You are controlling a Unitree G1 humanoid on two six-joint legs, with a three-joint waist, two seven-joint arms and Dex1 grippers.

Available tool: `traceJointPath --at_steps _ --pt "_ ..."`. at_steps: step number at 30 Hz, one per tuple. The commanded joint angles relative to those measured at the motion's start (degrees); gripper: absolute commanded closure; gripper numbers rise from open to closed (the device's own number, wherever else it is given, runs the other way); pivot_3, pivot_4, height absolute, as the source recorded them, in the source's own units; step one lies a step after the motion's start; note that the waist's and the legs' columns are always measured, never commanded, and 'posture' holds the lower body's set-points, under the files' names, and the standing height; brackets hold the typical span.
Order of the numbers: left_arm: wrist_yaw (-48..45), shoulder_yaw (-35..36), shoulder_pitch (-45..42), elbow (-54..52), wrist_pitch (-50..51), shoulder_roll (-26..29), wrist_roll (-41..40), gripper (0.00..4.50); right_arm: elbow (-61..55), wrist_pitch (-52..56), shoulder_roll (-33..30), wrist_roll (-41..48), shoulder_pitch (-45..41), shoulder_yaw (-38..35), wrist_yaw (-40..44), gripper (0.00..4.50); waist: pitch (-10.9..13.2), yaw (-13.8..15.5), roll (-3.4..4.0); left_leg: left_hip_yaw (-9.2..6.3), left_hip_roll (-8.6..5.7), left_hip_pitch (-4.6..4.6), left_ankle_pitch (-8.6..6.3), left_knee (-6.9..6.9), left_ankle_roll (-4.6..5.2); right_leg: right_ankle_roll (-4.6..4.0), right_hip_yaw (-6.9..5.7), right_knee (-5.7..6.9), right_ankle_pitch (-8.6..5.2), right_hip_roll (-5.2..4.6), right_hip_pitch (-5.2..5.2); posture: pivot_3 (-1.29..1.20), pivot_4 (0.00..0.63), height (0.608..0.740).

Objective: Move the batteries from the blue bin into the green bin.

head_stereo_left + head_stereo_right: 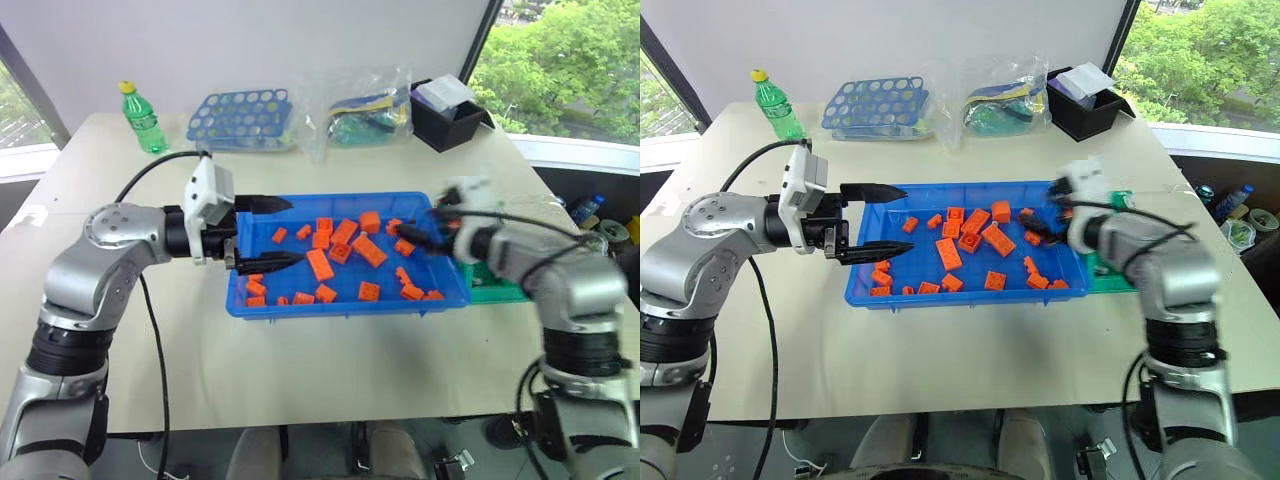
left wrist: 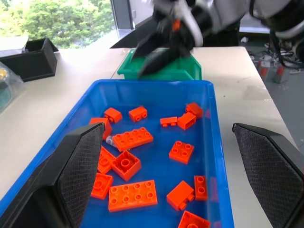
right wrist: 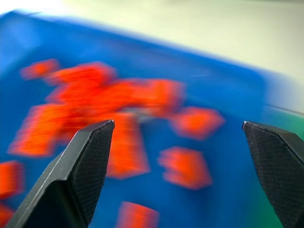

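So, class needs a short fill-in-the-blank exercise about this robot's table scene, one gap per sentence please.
1. The blue bin holds many toy bricks coloured ____.
2. The left gripper has its fingers ____.
3. The green bin sits on the robot's ____ side of the blue bin.
4. The right gripper hangs ____ over the blue bin.

Missing words: orange; open; right; open

I'm seeing the green bin mostly hiding behind my right arm and the blue bin. The orange bricks are smearing into blur in the right wrist view. Something small and grey is peeking from under a brick; I can't tell what.
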Motion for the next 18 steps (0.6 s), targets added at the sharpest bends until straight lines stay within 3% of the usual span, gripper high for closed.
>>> traceJointPath --at_steps 1,6,14,16,18 --pt "0.4 1.6 -0.3 -1.9 -0.2 0.5 -0.6 0.00 6.0 -5.5 1.8 -3.2 -3.0 4.7 0.5 0.06 0.0 0.3 -0.01 -0.01 -0.01 -0.01 0.00 0.01 0.00 0.00 0.00 0.00 0.00 0.00 -0.04 0.00 0.150 0.723" --pt "0.8 2.5 0.4 -3.0 0.2 1.3 -1.0 0.00 16.8 -12.4 4.2 -7.6 -5.0 9.4 0.6 0.06 0.0 0.3 -0.02 -0.02 -0.07 -0.10 0.00 0.16 0.00 -0.01 0.01 -0.06 0.01 -0.03 0.02 0.00 0.150 0.723" --pt "1.9 3.4 1.2 -4.2 0.9 1.9 -1.5 0.00 25.8 -18.0 5.6 -10.5 -6.0 9.9 2.6 0.06 0.0 0.0 -0.04 -0.03 -0.04 -0.05 0.01 0.07 0.01 -0.11 0.01 0.21 0.09 0.01 0.12 0.00 0.150 0.723" --pt "2.1 3.4 1.1 -4.2 1.0 1.9 -1.5 0.00 25.1 -18.2 5.7 -10.6 -5.2 10.1 3.3 0.59 0.0 0.0 -0.05 -0.04 -0.04 -0.02 0.01 0.08 0.01 -0.11 0.01 0.24 0.08 0.01 0.13 0.00 0.150 0.723" --pt "2.2 3.3 0.9 -4.0 0.9 1.9 -1.5 0.00 23.7 -17.7 5.9 -10.5 -4.6 9.8 3.5 1.43 0.0 0.0 -0.05 -0.04 -0.04 -0.01 0.01 0.08 0.01 -0.01 0.01 0.22 0.02 0.01 0.12 0.00 0.150 0.723"
